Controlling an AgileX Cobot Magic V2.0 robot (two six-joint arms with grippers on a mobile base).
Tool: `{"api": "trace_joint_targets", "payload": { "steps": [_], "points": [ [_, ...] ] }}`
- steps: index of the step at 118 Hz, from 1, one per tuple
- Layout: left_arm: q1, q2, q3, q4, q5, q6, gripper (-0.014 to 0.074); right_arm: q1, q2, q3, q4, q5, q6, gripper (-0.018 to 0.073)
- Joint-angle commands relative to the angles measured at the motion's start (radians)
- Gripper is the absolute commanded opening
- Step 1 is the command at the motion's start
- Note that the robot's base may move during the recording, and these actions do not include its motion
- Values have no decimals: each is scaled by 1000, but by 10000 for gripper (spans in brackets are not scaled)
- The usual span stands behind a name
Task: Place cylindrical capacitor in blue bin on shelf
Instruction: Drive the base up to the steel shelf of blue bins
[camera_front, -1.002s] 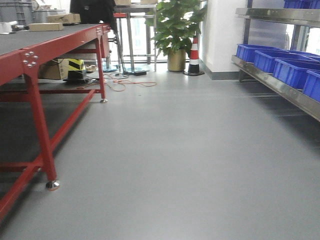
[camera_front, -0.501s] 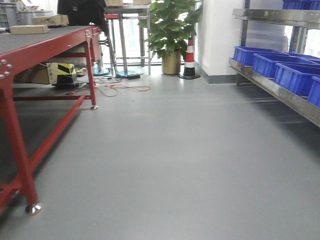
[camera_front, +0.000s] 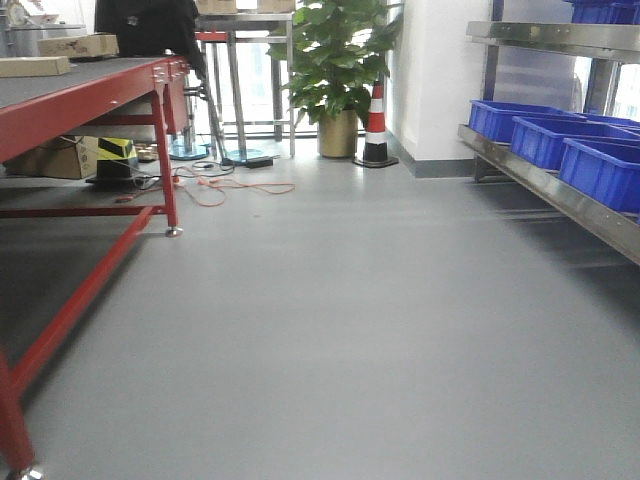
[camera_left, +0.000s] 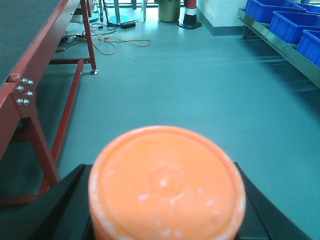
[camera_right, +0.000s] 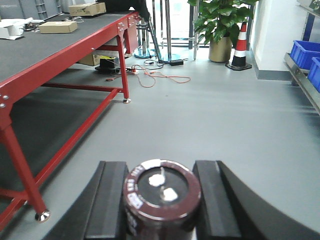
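Observation:
The cylindrical capacitor (camera_left: 166, 182), an orange can seen end-on, fills the lower left wrist view. My left gripper (camera_left: 160, 172) is shut on it, with black fingers (camera_left: 67, 202) on both sides. My right gripper (camera_right: 160, 167) is shut on a dark maroon can (camera_right: 162, 192) with two silver terminals on top. The steel shelf (camera_front: 560, 195) runs along the right wall, several metres ahead, and carries blue bins (camera_front: 600, 170). More blue bins (camera_left: 287, 22) show at the top right of the left wrist view. Neither gripper shows in the front view.
A red-framed table (camera_front: 90, 100) with a dark top and cardboard boxes (camera_front: 35, 66) lines the left side. Grey floor lies between it and the shelf. Far ahead stand a potted plant (camera_front: 335, 60), a traffic cone (camera_front: 376, 125), a tall stool (camera_front: 240, 80) and an orange cable (camera_front: 220, 188).
The base has rolled forward along the aisle. The table's near leg has slid down and out at the bottom left, and the blue bins still sit at the right in view.

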Motion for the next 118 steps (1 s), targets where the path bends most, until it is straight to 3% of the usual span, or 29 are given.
{"api": "trace_joint_targets", "payload": {
  "steps": [1, 118],
  "points": [
    [0, -3, -4, 0, -24, 0, -111, 3, -5, -7, -1, -27, -4, -160],
    [0, -3, -4, 0, -24, 0, -111, 3, -5, -7, -1, -27, -4, -160]
  ]
}}
